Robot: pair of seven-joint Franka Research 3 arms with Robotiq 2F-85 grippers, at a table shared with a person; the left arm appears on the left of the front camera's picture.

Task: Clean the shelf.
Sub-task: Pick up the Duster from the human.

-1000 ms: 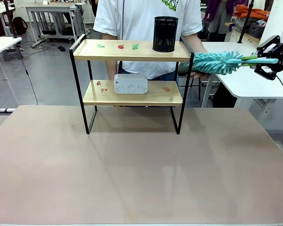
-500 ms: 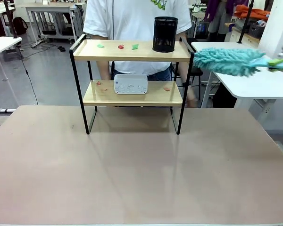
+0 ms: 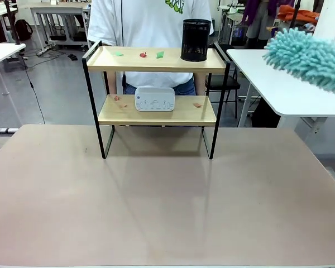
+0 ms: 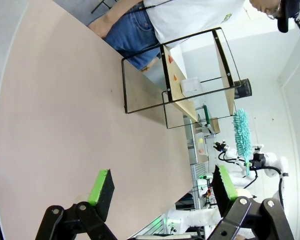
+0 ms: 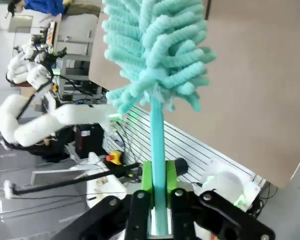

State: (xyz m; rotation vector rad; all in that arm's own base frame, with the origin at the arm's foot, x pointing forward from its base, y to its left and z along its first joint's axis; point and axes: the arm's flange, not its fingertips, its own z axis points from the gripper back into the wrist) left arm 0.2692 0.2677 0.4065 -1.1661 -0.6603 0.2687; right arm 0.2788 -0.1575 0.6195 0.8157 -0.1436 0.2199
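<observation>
The shelf (image 3: 128, 62) stands at the far middle of the brown table, in front of a person in a white T-shirt. Small green and red scraps (image 3: 143, 54) lie on its top board beside a black mesh cup (image 3: 195, 40). A white device (image 3: 154, 99) and more scraps rest on the lower board. My right gripper (image 5: 157, 200) is shut on the handle of a teal fluffy duster (image 5: 155, 50); the duster head (image 3: 312, 58) hangs high at the right, clear of the shelf. My left gripper (image 4: 162, 185) is open over the table, far from the shelf (image 4: 229, 80).
The brown table (image 3: 156, 195) is bare in front of the shelf. A white side table (image 3: 279, 89) and a black chair (image 3: 220, 84) stand behind at the right. The person stands close behind the shelf.
The duster has drawn away from the shelf's right end, moving right and nearer the camera. The right gripper has left the front view. The person's hand has withdrawn from the shelf's right side.
</observation>
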